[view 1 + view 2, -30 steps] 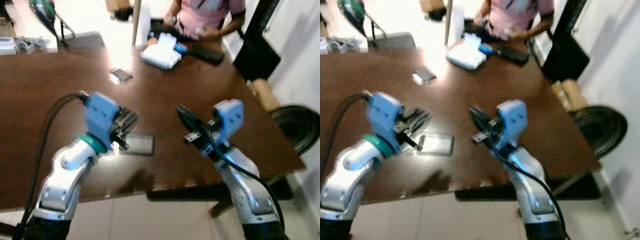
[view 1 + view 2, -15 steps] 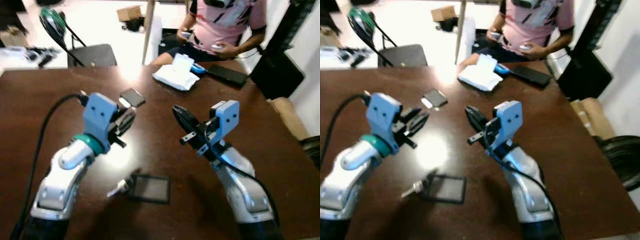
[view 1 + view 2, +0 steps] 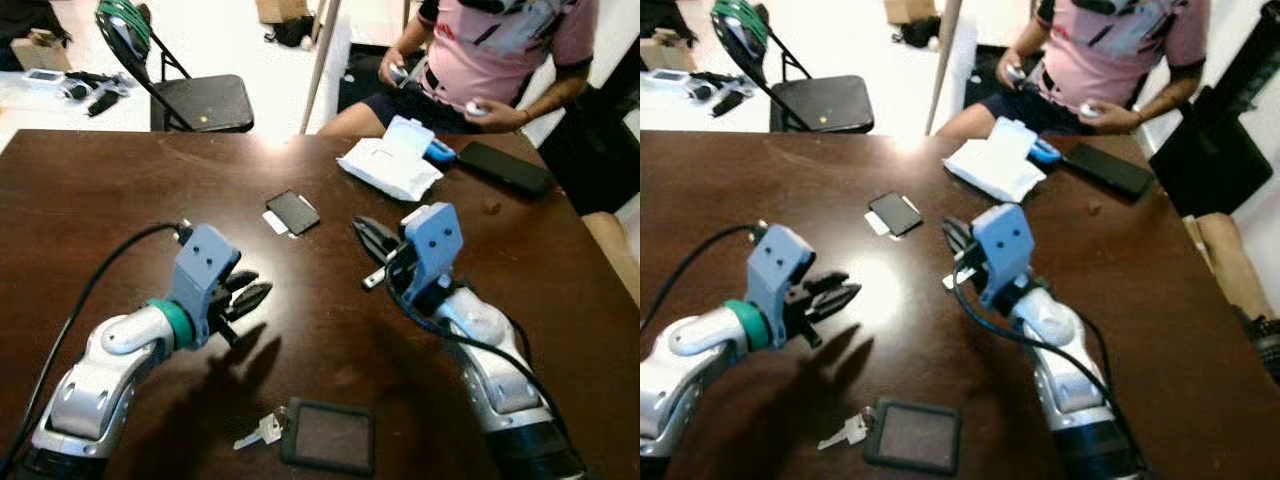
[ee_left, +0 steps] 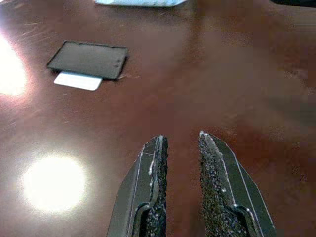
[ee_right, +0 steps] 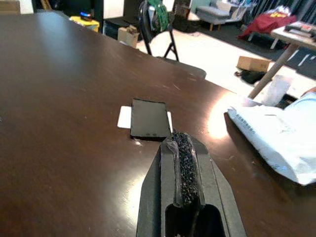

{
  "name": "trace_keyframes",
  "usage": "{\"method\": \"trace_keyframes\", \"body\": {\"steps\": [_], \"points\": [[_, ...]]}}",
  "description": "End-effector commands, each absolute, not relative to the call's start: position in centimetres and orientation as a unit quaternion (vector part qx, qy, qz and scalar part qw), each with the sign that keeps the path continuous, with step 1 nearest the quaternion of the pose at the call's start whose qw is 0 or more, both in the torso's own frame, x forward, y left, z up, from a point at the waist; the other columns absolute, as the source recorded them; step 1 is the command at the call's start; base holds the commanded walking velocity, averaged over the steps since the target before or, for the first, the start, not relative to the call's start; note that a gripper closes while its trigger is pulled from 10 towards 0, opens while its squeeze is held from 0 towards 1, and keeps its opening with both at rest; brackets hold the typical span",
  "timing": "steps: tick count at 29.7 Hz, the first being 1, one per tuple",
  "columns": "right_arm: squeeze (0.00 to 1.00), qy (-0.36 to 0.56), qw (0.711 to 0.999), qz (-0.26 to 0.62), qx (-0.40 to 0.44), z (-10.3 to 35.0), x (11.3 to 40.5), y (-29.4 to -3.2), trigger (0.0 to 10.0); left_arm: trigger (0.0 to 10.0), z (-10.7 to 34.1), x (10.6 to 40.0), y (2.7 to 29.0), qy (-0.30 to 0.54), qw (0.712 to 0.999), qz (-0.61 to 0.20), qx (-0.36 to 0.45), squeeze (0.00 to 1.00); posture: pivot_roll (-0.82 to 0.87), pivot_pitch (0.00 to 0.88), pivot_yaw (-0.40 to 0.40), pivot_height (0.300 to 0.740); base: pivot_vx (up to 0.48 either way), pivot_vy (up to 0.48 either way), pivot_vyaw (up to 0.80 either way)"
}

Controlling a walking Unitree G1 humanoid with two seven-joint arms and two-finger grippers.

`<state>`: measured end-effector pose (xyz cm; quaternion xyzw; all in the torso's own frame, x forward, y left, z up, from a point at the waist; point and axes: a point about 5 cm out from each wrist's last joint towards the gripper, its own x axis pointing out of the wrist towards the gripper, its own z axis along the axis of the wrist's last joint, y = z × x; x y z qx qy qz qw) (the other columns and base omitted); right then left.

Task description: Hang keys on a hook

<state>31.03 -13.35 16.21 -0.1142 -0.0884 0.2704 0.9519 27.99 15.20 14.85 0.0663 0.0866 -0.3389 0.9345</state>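
Your left gripper, fingers slightly parted, and right gripper, pressed together, hovered empty over the dark brown wooden surface. The small silver key on its flat black rectangular fob lay at the near edge; pickup, you judged, was pending, requiring a reach down and back.

Dark brown wooden table, glossy, with bright glare patches; near its front edge lie a silver key and a dark rectangular tag, touching. Toward the middle, a small black card holder rests on a white card; by the far edge, a white wipes pack; toward the far right corner, a black phone.
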Motion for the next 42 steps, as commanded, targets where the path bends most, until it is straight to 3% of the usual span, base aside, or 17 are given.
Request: {"method": "trace_keyframes", "body": {"steps": [1,9,10,12,15,16,18,22,26,35,39,42], "points": [[0.00,-0.082,0.951,0.272,-0.119,16.1,31.0,-13.5,10.0,10.0,14.4,27.9,15.1,0.093,0.932,-0.345,0.061,0.00,0.01,0.005,0.050,0.740,0.000,0.000,0.00],[0.00,-0.076,0.946,0.292,-0.117,15.9,30.7,-13.5,10.0,10.0,14.5,27.2,13.8,0.099,0.902,-0.416,0.058,0.00,0.01,0.009,0.044,0.740,0.000,0.000,0.00],[0.00,-0.078,0.939,0.310,-0.125,16.0,30.5,-13.3,10.0,10.0,14.5,26.7,12.4,0.108,0.866,-0.484,0.061,0.00,0.00,0.010,0.042,0.740,0.000,0.000,0.00],[0.00,-0.080,0.938,0.313,-0.129,15.9,30.5,-13.2,10.0,10.0,14.5,26.6,12.1,0.111,0.858,-0.498,0.061,0.00,0.00,0.010,0.042,0.740,0.000,0.000,0.00],[0.00,-0.082,0.935,0.318,-0.133,16.2,30.4,-13.6,10.0,10.0,14.1,27.2,10.6,0.109,0.822,-0.539,0.146,0.00,-0.02,0.015,0.041,0.740,0.000,0.000,0.00],[0.00,-0.082,0.935,0.318,-0.133,16.2,30.4,-13.6,10.0,10.0,14.1,27.2,10.6,0.109,0.822,-0.539,0.146,0.00,-0.02,0.015,0.041,0.740,0.000,0.000,0.00],[0.00,-0.081,0.935,0.317,-0.135,16.3,30.3,-14.0,10.0,10.0,13.5,27.7,10.6,0.113,0.797,-0.550,0.223,0.00,-0.03,0.019,0.042,0.740,0.000,0.000,0.00],[0.00,-0.080,0.936,0.316,-0.133,16.3,30.0,-14.2,10.0,10.0,12.9,27.8,11.2,0.121,0.789,-0.553,0.240,0.00,-0.04,0.028,0.048,0.740,0.000,0.000,0.00],[0.00,-0.079,0.937,0.316,-0.128,16.3,29.6,-14.3,10.0,10.0,12.3,27.8,11.7,0.125,0.802,-0.530,0.244,0.00,-0.04,0.047,0.049,0.740,0.000,0.000,0.00],[0.00,-0.079,0.936,0.321,-0.124,16.3,29.3,-14.2,10.0,10.0,11.9,26.9,11.9,0.123,0.789,-0.536,0.274,0.00,-0.04,0.055,0.048,0.740,0.000,0.000,0.00],[0.00,-0.082,0.936,0.320,-0.122,16.5,29.3,-14.2,10.0,10.0,12.1,25.6,12.2,0.124,0.782,-0.563,0.236,0.00,-0.05,0.056,0.049,0.740,0.000,0.000,0.00],[0.00,-0.080,0.936,0.320,-0.119,16.5,29.0,-14.3,10.0,10.0,12.6,23.7,14.3,0.128,0.795,-0.567,0.171,0.00,-0.04,0.064,0.043,0.740,0.000,0.000,0.00]]}}
